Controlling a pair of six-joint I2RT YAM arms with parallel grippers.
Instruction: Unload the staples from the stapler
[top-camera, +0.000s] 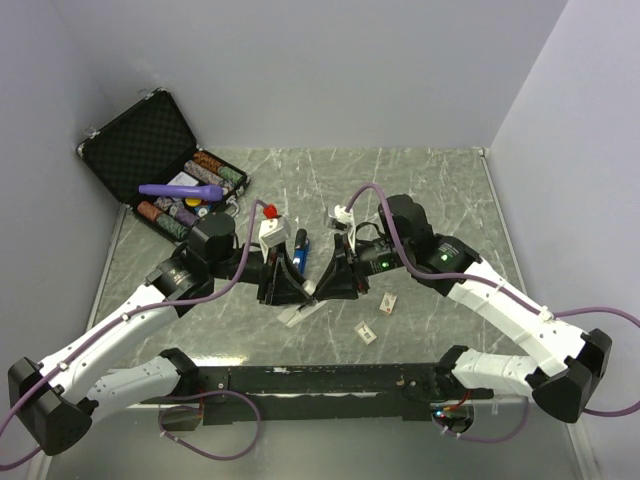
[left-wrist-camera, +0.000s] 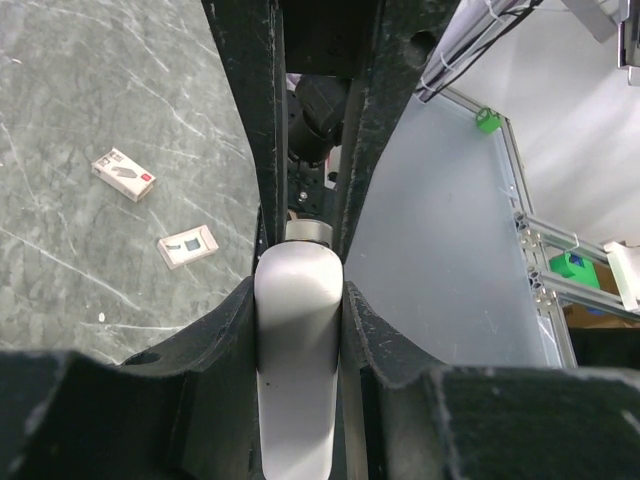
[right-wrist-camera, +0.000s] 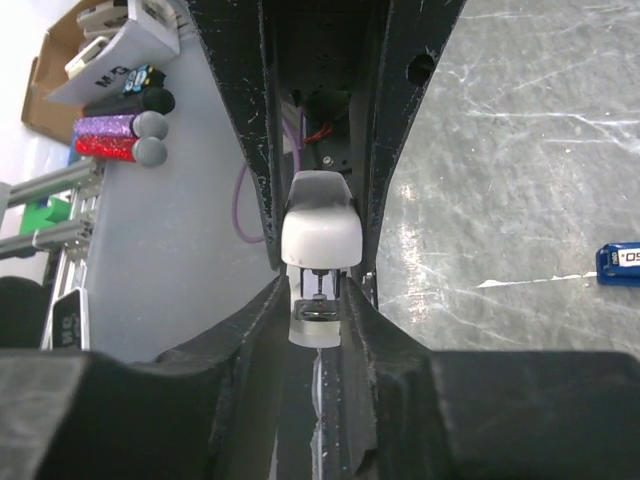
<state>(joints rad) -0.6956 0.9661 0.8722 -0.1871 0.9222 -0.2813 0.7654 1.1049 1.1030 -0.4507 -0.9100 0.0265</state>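
An object (top-camera: 299, 252), slim and bright blue with a black far end, lies on the table just beyond the two grippers; only its blue end (right-wrist-camera: 618, 263) shows at the right edge of the right wrist view. Both grippers meet at mid-table on the white-grey stapler (top-camera: 300, 312). My left gripper (left-wrist-camera: 300, 290) is shut on the stapler's smooth rounded body (left-wrist-camera: 298, 350). My right gripper (right-wrist-camera: 318, 300) is closing on the other end (right-wrist-camera: 320, 235), where a metal part sits between a white top and a clear base. Neither gripper touches the blue object.
An open black case (top-camera: 120, 140) with chips and a purple tool stands at the back left. Two small boxes (top-camera: 388, 303) (top-camera: 366, 335) lie right of the grippers. A white block with a red knob (top-camera: 270, 230) sits on my left arm's wrist. Walls enclose the table.
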